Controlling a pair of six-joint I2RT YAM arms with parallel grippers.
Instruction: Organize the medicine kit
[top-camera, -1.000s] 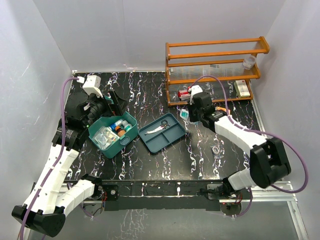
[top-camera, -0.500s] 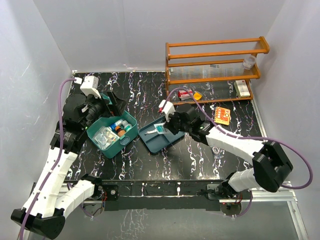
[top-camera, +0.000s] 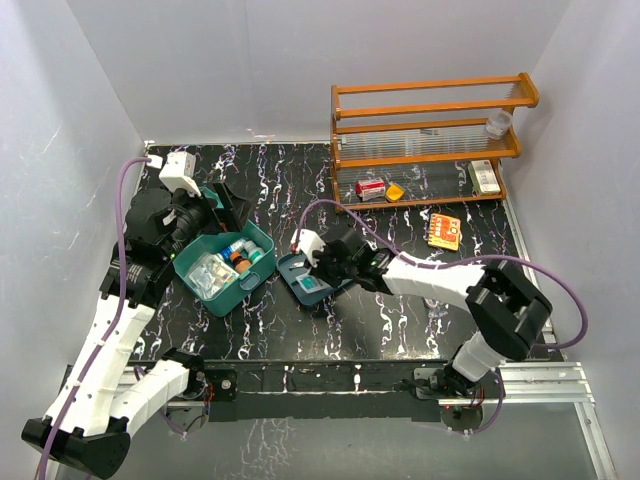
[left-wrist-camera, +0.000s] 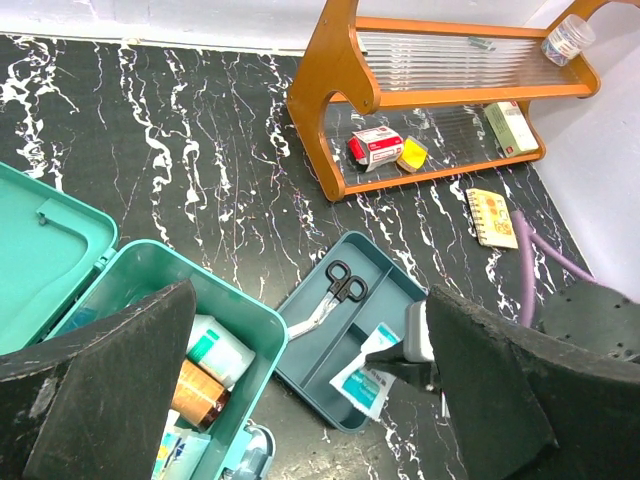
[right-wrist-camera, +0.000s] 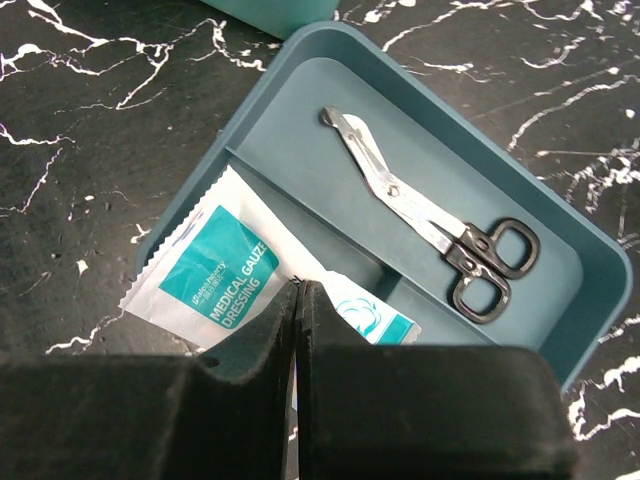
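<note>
- The medicine kit (top-camera: 245, 290) stands on the left part of the black, white-veined counter (top-camera: 300, 180), just in front of the left arm's wrist. Its hinged lid (left-wrist-camera: 40, 240) is thrown open on the kit's far-left side.
- Several small things are packed close together inside the kit. Among them are a white bottle with a teal label (left-wrist-camera: 215, 350) and, touching it, a brown bottle (left-wrist-camera: 195, 385).
- The left claw (left-wrist-camera: 310, 298) hangs over the kit's back edge. Its two fingers are spread wide and there is nothing between them.
- Just right of the kit lies a shallow, darker blue-teal tray (right-wrist-camera: 520, 190), set at an angle and split by ribs into one long compartment and two short ones.
- Scissors (right-wrist-camera: 430, 220) lie flat in the long compartment, with their black handles pointing away from the kit.
- On the tray's other side lies a gauze dressing packet (right-wrist-camera: 215, 275), white with a teal panel. One corner hangs over the tray's rim.
- The right claw (right-wrist-camera: 300, 290) is down at the tray, on the side away from the kit. Its fingers are pressed together and pinch the edge of the gauze dressing packet.
- A white-and-blue corner shows beside the fingertips. I cannot tell whether it is a second packet.
- Well to the kit's right, at the back of the counter, stands an orange wooden shelf rack (top-camera: 430, 100).
- Its lowest shelf carries a red-and-white box (top-camera: 370, 187), and a clear jar (top-camera: 498, 123) sits higher up.
- An orange pad (top-camera: 445, 230) lies on the counter in front of the rack.
</note>
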